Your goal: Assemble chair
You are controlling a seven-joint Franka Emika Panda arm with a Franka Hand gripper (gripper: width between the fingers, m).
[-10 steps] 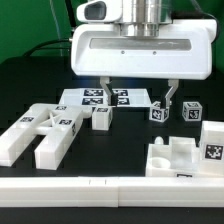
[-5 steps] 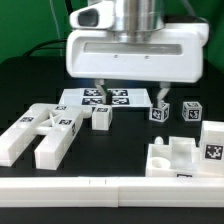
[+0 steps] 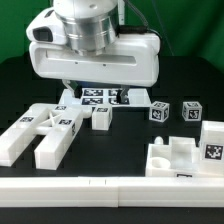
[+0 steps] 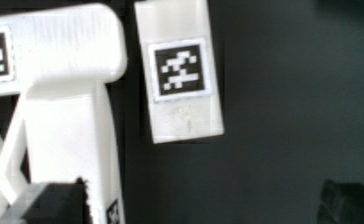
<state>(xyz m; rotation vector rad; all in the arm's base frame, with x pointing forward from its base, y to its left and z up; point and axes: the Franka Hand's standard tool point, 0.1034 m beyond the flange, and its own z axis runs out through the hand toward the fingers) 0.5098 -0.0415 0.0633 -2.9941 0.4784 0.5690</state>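
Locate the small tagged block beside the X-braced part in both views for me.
Exterior view: the small tagged block lies just to the exterior view's right of the X-braced part, in front of the marker board.
Wrist view: the block lies lengthwise alongside that part, a dark gap between them.
Shared landmark: the X-braced part.

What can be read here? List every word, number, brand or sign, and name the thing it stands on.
No words, brands or numbers can be read in either view.
Only black-and-white square tags, patterns rather than text: on the marker board, the small cubes, the long block and the X-braced part.
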